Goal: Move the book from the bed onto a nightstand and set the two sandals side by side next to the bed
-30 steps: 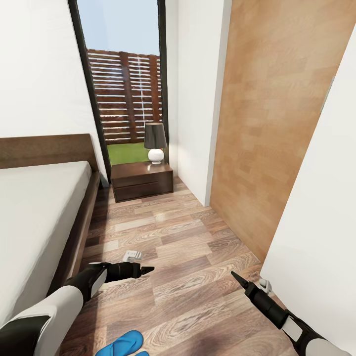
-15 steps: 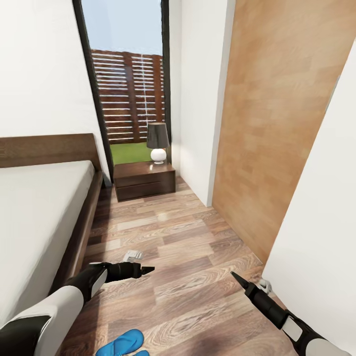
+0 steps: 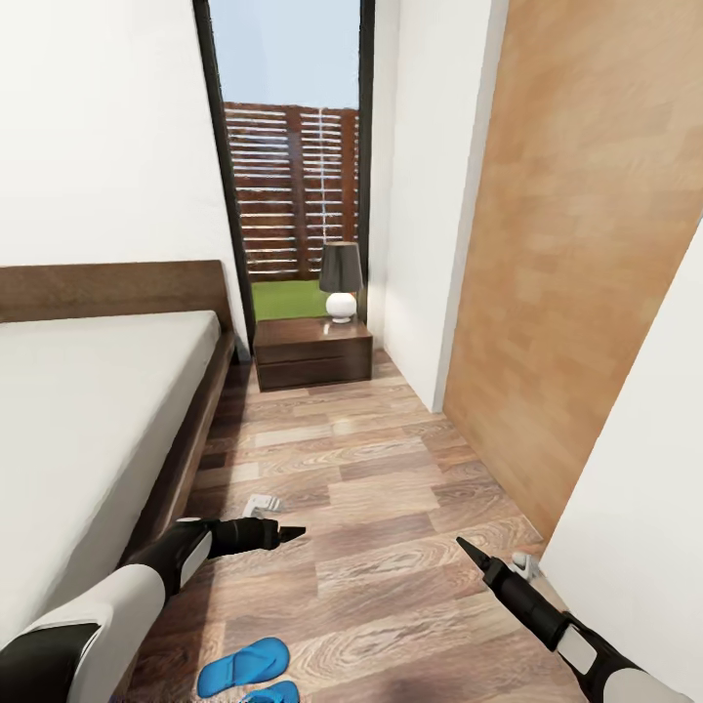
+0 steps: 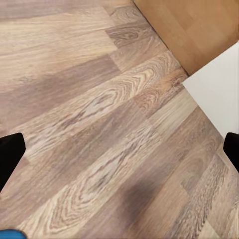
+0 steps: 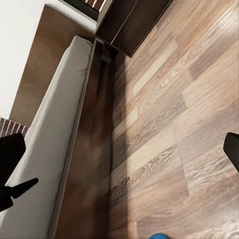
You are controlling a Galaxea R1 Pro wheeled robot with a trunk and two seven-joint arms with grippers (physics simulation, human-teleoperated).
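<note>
The bed (image 3: 88, 410), with a grey mattress and dark wooden frame, fills the left of the head view. A dark nightstand (image 3: 310, 365) stands beside its headboard under the window. Two blue sandals lie on the plank floor close to me, one (image 3: 242, 666) flat and another (image 3: 274, 694) cut off by the picture's lower edge. My left gripper (image 3: 289, 533) hovers open above the floor beside the bed frame, and my right gripper (image 3: 466, 549) hovers open near the white wall. A sliver of blue sandal (image 4: 7, 234) shows in the left wrist view. The book is out of view.
A lamp (image 3: 340, 283) with a dark shade stands on the nightstand. A small white part of each of my arms shows beside its gripper. A wooden panel (image 3: 576, 244) and white walls bound a narrow aisle.
The camera has moved, so the whole scene slid rightwards and more of the bed and both sandals show. Both arms hold the same pose.
</note>
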